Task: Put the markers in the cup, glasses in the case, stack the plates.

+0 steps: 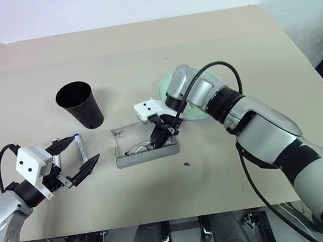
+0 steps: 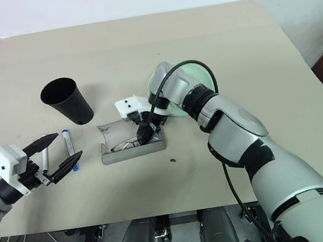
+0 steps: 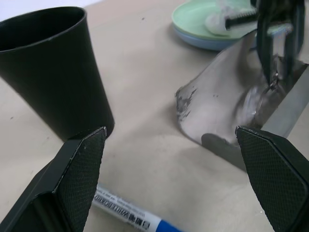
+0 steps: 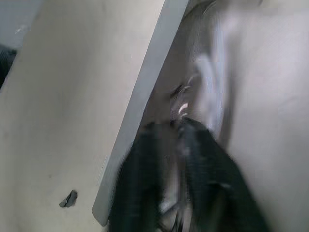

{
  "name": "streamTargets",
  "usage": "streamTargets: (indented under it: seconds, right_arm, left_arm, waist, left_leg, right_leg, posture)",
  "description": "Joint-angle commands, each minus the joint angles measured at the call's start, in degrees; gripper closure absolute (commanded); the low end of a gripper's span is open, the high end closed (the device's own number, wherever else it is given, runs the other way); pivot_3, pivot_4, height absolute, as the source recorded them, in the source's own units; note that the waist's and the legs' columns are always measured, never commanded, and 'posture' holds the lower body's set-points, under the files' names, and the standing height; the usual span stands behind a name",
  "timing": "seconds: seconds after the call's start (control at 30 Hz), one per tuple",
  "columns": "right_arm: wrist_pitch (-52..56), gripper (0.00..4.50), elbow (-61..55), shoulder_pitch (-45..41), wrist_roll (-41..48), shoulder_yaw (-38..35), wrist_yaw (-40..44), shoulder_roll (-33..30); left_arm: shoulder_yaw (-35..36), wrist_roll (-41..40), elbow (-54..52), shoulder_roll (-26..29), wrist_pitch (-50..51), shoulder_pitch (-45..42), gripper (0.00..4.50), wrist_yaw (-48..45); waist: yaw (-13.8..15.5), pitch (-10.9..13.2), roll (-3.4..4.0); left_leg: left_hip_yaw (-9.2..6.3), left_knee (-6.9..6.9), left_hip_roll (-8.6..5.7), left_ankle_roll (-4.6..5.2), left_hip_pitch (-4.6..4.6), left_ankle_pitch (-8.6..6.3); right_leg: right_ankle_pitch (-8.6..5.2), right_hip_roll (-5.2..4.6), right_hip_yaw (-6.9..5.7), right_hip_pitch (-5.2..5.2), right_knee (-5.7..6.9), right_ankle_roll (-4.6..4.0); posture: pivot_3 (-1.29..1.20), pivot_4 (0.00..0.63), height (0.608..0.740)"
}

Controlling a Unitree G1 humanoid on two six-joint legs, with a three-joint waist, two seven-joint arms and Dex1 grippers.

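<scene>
Beige and bare-topped, the counter (image 1: pixel 230 165) carries, nearest, a marker (image 1: pixel 81 148) between the fingers of the spread, empty left gripper (image 1: pixel 76 156). Beyond, the right gripper (image 1: pixel 164 131), fingers slightly parted, reaches into the open case (image 1: pixel 145 154) where the glasses (image 2: pixel 129 143) lie; let go only once they sit flat, I judge. Farther off stand the cup (image 1: pixel 79 104) and stacked plates (image 3: pixel 203 29), before a white wall.

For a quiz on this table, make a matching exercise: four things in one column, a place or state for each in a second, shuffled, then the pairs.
Things:
1. cup
2. marker
3. glasses
4. plates

Places or states:
A. lying flat on the table between the left gripper's open fingers
B. stacked, green on blue
C. standing upright
D. inside the open case, under the right gripper

Pairs: 1-C, 2-A, 3-D, 4-B
</scene>
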Motion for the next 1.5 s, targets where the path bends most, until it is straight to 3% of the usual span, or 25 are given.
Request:
streamTargets:
  seconds: [0.03,0.23,0.6,0.7,1.03,1.27,1.5]
  right_arm:
    - [0.9,2.45,-0.5,-0.2,-0.5,-0.5,0.5,0.4]
    - [5.3,0.41,2.2,-3.7,-0.4,-7.3,0.5,1.3]
    - [10.2,0.41,2.9,-6.8,0.7,-18.5,-0.2,0.9]
    - [12.4,0.99,6.1,-8.0,2.0,-25.2,-10.5,2.6]
    - [9.8,4.47,11.6,-5.6,-1.5,-31.1,-26.9,6.4]
    - [9.3,4.47,11.5,-3.3,-5.7,-29.1,-26.1,7.0]
    - [13.9,4.47,-1.5,1.8,-6.7,-25.8,-15.6,3.7]
  left_arm:
    - [0.0,-0.1,-0.9,0.5,-0.1,-1.2,0.0,0.5]
    - [-0.6,-0.2,-0.9,0.6,0.4,-2.0,0.0,0.3]
    - [-1.8,0.8,4.3,0.5,-2.5,-4.0,0.0,-2.5]
    - [-2.2,1.1,5.5,0.3,-3.5,-4.3,0.0,-3.1]
    - [-1.9,1.4,8.6,0.5,-6.2,-4.1,0.0,-5.3]
    - [-1.8,1.3,10.3,0.7,-7.4,-4.6,0.0,-6.1]
    - [-1.6,1.7,11.2,0.6,-8.2,-4.9,0.0,-5.6]
  waist:
    - [0.0,0.0,-0.03]
    - [0.0,0.0,0.0]
    - [0.0,0.0,0.0]
    - [-0.1,0.0,0.0]
    - [-0.2,0.0,-0.01]
    - [-0.2,0.0,-0.01]
    - [-0.2,0.0,-0.02]
  left_leg:
    - [-0.01,0.0,0.01,-0.01,0.02,0.0]
    - [0.02,0.0,0.01,-0.03,-0.02,0.02]
    - [0.05,0.0,0.02,-0.07,-0.05,0.04]
    - [0.08,0.0,0.02,-0.07,-0.05,0.05]
    - [0.16,-0.02,0.03,-0.1,-0.06,0.06]
    - [0.22,0.0,0.03,-0.07,-0.05,0.07]
    - [0.24,0.0,0.04,0.1,-0.04,0.16]
  right_leg:
    - [0.0,0.01,-0.01,0.05,0.0,0.0]
    - [0.0,0.0,-0.01,0.02,-0.01,0.0]
    - [0.0,0.0,-0.01,-0.01,0.0,0.0]
    - [0.0,-0.01,-0.01,0.0,0.0,0.0]
    - [0.0,-0.03,0.01,-0.05,0.03,0.0]
    - [0.0,-0.03,0.01,-0.04,0.04,0.0]
    - [0.0,-0.01,0.01,-0.03,0.09,0.01]
  posture:
    - [0.0,0.15,0.681]
    - [0.0,0.15,0.681]
    - [0.0,0.15,0.681]
    - [0.0,0.15,0.681]
    - [0.0,0.15,0.681]
    - [0.0,0.15,0.681]
    - [0.0,0.15,0.681]
